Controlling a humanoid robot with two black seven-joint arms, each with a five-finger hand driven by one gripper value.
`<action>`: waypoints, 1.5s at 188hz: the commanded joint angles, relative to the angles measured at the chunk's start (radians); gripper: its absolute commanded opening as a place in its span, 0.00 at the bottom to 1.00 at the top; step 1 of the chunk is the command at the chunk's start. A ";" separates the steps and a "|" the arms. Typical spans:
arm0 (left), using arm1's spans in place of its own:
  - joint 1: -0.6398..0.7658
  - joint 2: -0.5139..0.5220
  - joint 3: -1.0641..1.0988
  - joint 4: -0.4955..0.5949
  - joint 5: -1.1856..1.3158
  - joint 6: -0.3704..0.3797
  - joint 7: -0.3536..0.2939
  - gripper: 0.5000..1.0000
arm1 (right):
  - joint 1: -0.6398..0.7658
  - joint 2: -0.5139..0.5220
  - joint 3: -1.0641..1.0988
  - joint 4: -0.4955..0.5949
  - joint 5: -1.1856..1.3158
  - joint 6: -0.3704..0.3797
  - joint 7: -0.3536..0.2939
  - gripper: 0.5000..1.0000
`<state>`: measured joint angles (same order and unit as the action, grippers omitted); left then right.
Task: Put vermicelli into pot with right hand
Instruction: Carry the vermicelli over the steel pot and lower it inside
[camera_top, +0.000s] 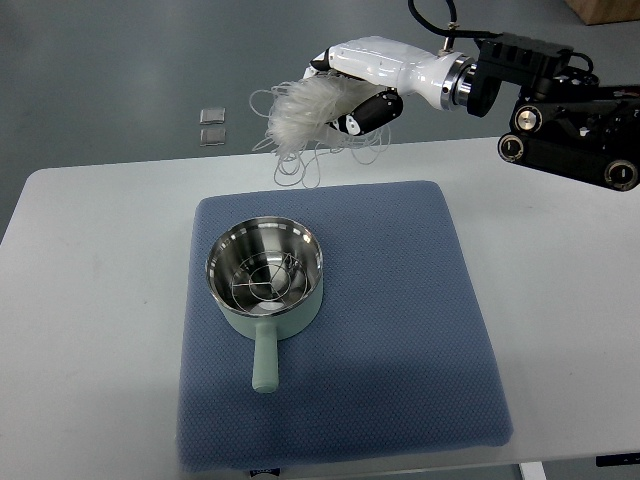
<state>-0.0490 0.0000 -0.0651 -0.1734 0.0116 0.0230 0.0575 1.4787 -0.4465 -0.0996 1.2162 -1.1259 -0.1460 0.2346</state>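
Above the far edge of the tabletop (90, 300), the right hand (355, 90) hangs with its white fingers (368, 108) curled around a bundle of vermicelli (305, 112); its arm enters from the picture's right edge, white at the wrist and black farther back. The vermicelli is a pale, translucent tuft that fans out toward the left from the grasp, with loose thin loops trailing down over the far edge of a blue mat (400, 300). That mat, a padded square with rounded corners, covers the middle of the white tabletop and reaches its near edge. On the left half of the mat stands the pot (266, 275), upright, with a pale green outer wall and a shiny steel inside; its straight green handle points toward the near edge. Inside the pot a wire rack lies at the bottom, though its exact shape is hard to make out. The vermicelli is well apart from the pot, beyond its far side. On the grey floor beyond the tabletop's far edge lie two small clear packets (212, 126), one just behind the other.
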 joint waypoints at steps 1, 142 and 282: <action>0.000 0.000 0.001 0.000 -0.001 0.000 0.001 1.00 | 0.011 0.038 0.000 0.037 0.001 0.002 0.022 0.00; 0.000 0.000 0.001 0.003 0.001 0.006 -0.001 1.00 | -0.126 0.246 -0.074 -0.041 -0.028 0.012 0.038 0.00; 0.000 0.000 0.004 0.005 -0.001 0.008 -0.001 1.00 | -0.150 0.157 -0.039 -0.050 -0.003 -0.011 0.035 0.72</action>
<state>-0.0491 0.0000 -0.0617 -0.1717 0.0111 0.0307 0.0572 1.3278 -0.2536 -0.1610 1.1658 -1.1414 -0.1557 0.2685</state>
